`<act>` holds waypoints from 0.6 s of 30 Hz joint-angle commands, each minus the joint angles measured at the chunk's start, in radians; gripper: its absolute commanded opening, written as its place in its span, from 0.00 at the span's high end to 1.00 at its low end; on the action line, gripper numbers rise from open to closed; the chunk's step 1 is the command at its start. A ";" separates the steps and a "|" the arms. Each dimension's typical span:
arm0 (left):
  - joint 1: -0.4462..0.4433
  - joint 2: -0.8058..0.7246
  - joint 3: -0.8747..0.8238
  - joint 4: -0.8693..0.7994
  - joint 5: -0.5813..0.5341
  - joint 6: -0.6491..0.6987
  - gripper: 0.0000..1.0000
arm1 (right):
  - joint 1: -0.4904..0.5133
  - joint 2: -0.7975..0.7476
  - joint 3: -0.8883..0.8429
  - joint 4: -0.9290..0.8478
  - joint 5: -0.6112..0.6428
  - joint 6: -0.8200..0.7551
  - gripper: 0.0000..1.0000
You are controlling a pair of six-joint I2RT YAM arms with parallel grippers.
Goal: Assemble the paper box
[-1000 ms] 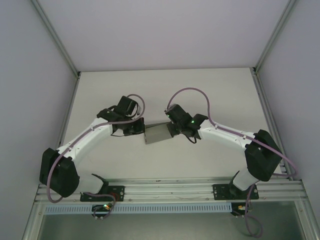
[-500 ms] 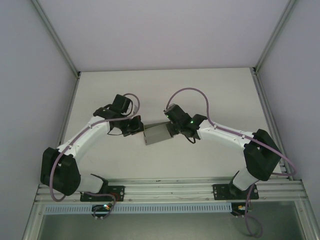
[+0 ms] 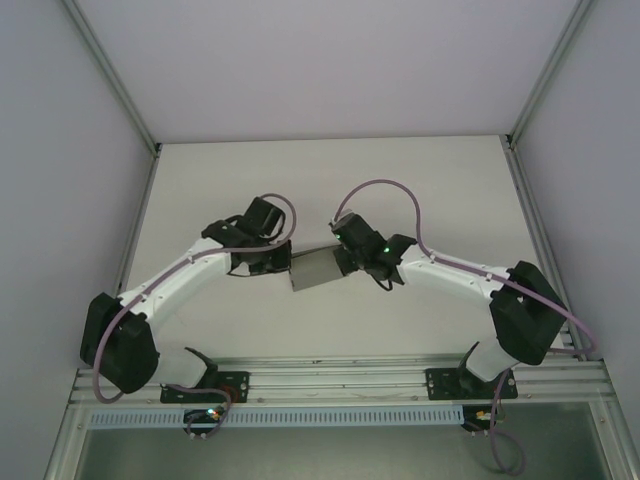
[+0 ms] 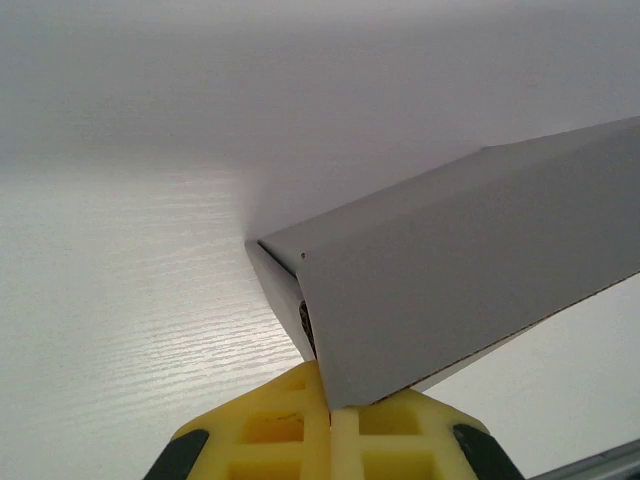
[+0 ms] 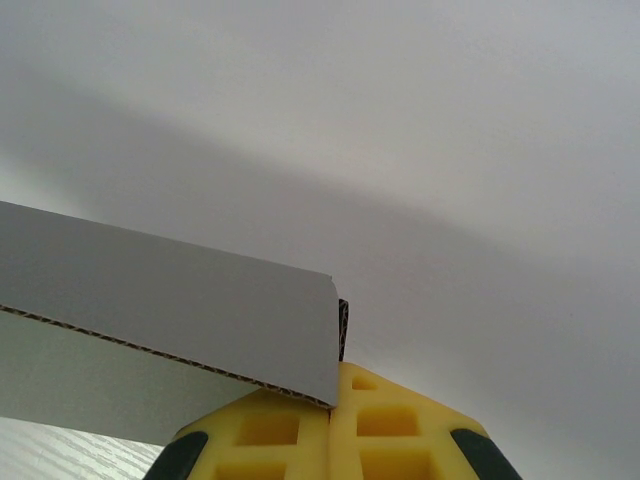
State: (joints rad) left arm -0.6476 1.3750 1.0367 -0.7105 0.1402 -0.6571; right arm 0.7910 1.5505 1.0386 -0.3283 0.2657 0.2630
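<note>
As both jaws clamp, paper box (image 3: 318, 268) bridges them.

We note paper box (image 3: 315, 268): thin grey cardboard, matt, smooth faces; cut edge shows fine brown fluting. Fingers of left gripper (image 4: 332, 420) and right gripper (image 5: 330, 415): yellow moulded plastic, dull, waffle pockets. Under them table (image 4: 110, 300): white, matt, and we read faint wood-grain texture. White plastic arm shells (image 3: 175, 278), slight sheen; black joints (image 3: 118, 348). Purple cables (image 3: 383, 182), smooth sheath. Ribbed bare-metal front rail (image 3: 340, 372). Matt pale walls (image 3: 330, 60).
</note>
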 commanded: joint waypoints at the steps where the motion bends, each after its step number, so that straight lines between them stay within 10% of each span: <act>1: -0.033 0.022 -0.056 -0.023 -0.015 -0.042 1.00 | 0.014 0.029 -0.055 -0.149 -0.032 0.012 1.00; 18: -0.160 0.122 -0.007 -0.139 -0.256 0.009 1.00 | -0.050 -0.148 -0.086 0.009 -0.246 0.019 0.77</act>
State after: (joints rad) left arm -0.7788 1.4223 1.0515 -0.6975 -0.0830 -0.6788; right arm 0.7540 1.4445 0.9630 -0.3206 0.1173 0.2684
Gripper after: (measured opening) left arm 0.049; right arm 0.226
